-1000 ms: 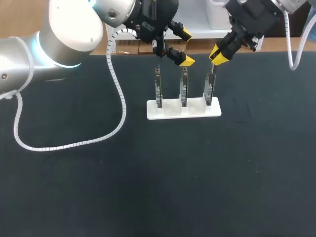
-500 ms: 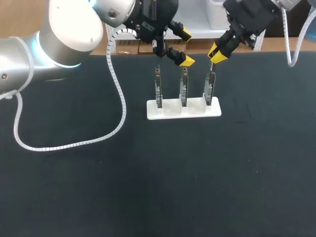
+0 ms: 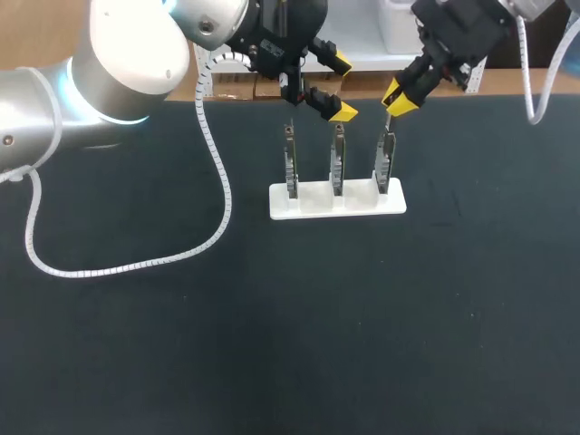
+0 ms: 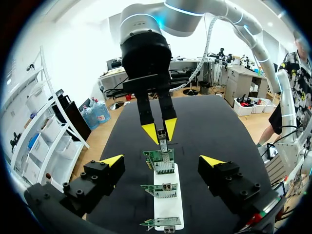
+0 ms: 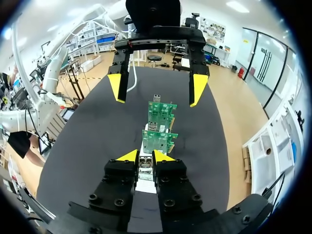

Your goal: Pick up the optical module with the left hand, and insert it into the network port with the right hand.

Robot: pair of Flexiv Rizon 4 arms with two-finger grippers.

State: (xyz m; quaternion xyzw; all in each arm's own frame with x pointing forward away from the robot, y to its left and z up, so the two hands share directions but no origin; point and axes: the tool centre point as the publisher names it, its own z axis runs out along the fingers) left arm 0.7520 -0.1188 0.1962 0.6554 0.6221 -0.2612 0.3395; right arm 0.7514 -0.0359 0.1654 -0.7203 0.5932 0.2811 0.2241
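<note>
The right gripper point(image 5: 146, 157) has its yellow fingertips point(image 5: 129, 156) drawn close together, pinching the optical module point(image 4: 163, 134) from both sides. The module stands at the top of the end board point(image 3: 385, 165), at the right end of the white holder point(image 3: 337, 205). The gripper's black body tilts up and back to the right arm point(image 3: 471, 27), which enters from the far right corner. The left gripper point(image 4: 162, 161) hangs spread wide with nothing in it, and the three upright boards point(image 4: 163, 191) lie in a row ahead between its tips. The left arm point(image 3: 109, 72) comes in from the left, its white cable point(image 3: 217, 181) looping over the black table point(image 3: 272, 344)
</note>
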